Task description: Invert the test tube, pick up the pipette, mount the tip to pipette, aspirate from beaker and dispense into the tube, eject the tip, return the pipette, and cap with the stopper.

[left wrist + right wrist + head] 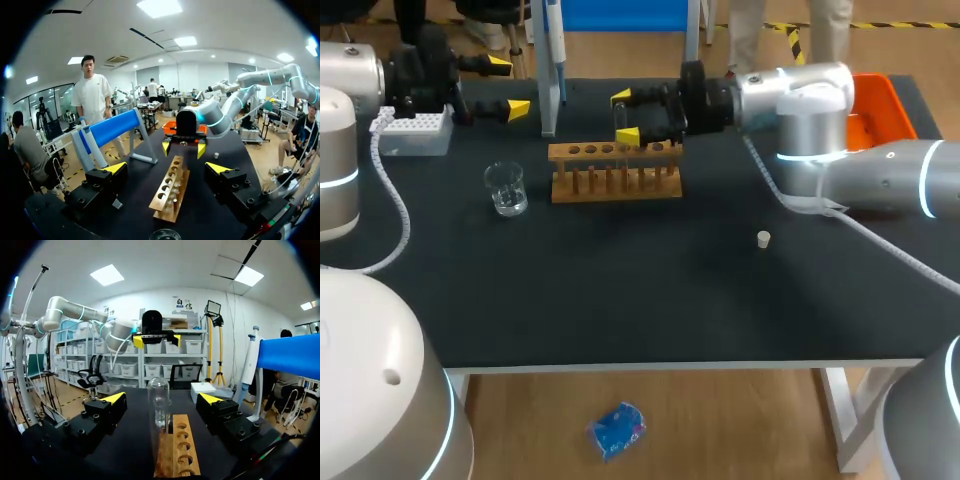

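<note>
Our left arm (342, 75) and right arm (805, 100) are rounded silver-grey shells. Thin light-blue rings (924, 180) glow at the joints, and a white braided cable (398, 205) trails each. Our left gripper (508, 87) and right gripper (624, 116) are black blocks dotted with screws (80, 201), ending in yellow wedge tips (518, 108).

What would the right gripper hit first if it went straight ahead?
The tube, standing in the rack, in line with the gap between the right gripper's open fingers. It seems at or just past the tips, though depth is unclear.
</note>
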